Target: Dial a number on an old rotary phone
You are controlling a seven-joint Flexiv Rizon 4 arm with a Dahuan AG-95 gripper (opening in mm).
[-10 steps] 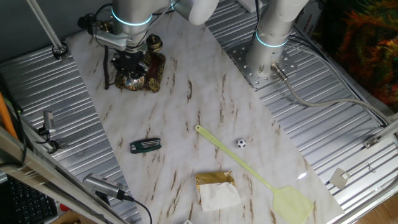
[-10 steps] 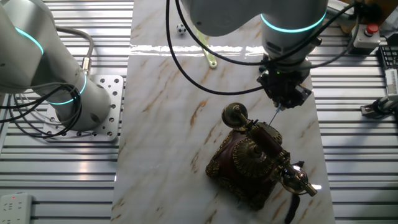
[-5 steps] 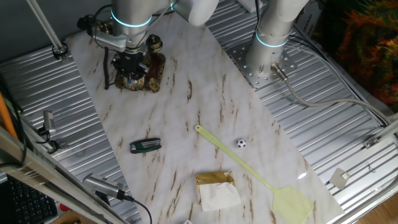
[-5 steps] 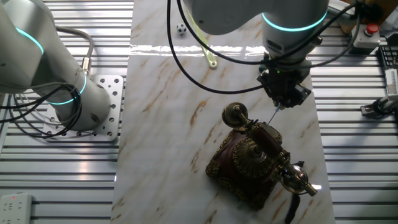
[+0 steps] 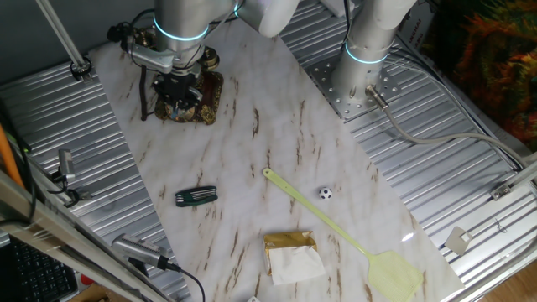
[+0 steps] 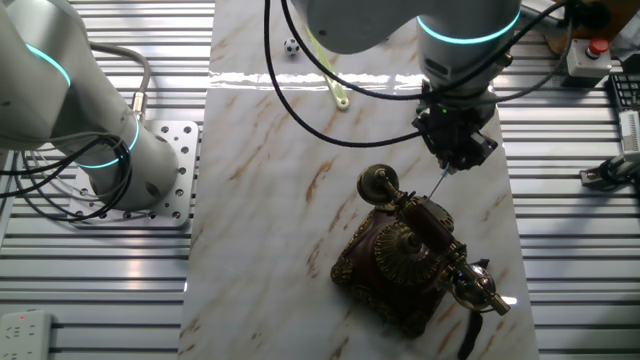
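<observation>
A: Start at the near end of the marble surface (image 5: 277, 143) in the wide fixed view. What lies there?

B: A gold-wrapped packet with a white napkin (image 5: 292, 255) sits by the near edge, and a pale yellow fly swatter (image 5: 348, 236) runs diagonally towards the near right corner. Beside its handle is a small soccer-ball-patterned ball (image 5: 325, 193). Towards the left edge lies a dark folding multi-tool (image 5: 195, 196). None of these looks involved in dialing.

A: And the task's thing?

B: The old rotary phone (image 6: 410, 259) stands at the far left corner of the surface. It has a dark brown base with ornate brass trim, and a dark handset with brass ends resting across the cradle.

A: Where is the tool?

B: The tool (image 6: 456, 144) hangs just above the phone, pointing down. In the other fixed view a thin, pin-like tip reaches from it towards the top of the phone near the handset. I judge it is poised that way so a slim tip can enter a finger hole of the dial.

A: Clenched or released?

B: Clenched; the fingers are nearly closed, holding the thin pin. Whether the tip touches the phone is unclear.
</observation>
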